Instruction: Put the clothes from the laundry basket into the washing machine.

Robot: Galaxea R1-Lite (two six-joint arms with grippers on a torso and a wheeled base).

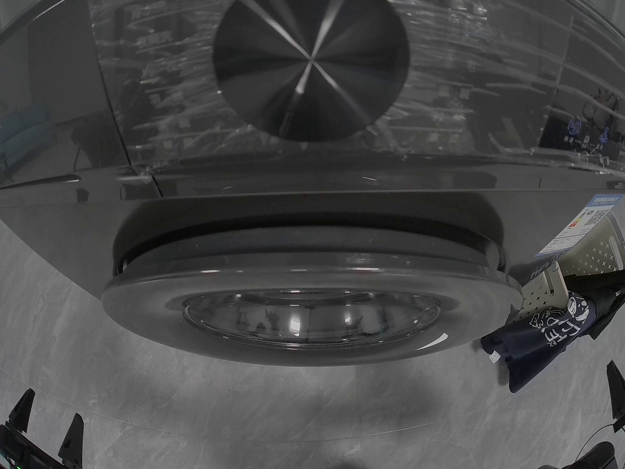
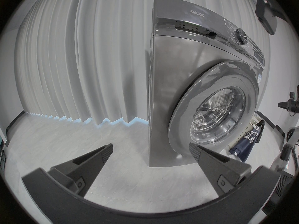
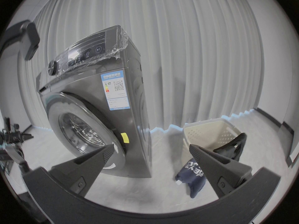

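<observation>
Two garments are on record for you: a navy garment (image 3: 191,173) with white print, draped over the rim of the laundry basket (image 3: 208,131) and hanging down its outer wall to the floor (image 3: 155,190), and a black garment (image 3: 232,145) lying over the basket's rim beside it. One basket is counted, cream and perforated, standing on the floor just beside the right flank of the washing machine (image 3: 102,109).

One machine is counted. Its round door (image 3: 81,131) sits closed against the front and bars the drum. Note the dial (image 1: 311,53) on the film-wrapped panel above, a printed label (image 3: 115,90) on the front's upper corner, and a small yellow sticker (image 3: 125,137) lower down.

Your left gripper (image 2: 149,145) hangs low before the machine's left side, fingers released and holding nothing. Your right gripper (image 3: 150,148) hangs low facing the machine's right corner and the basket, fingers likewise spread and empty.

Flooring is pale grey with marbled veining. A white pleated curtain (image 3: 193,47) closes the room behind the machine.
</observation>
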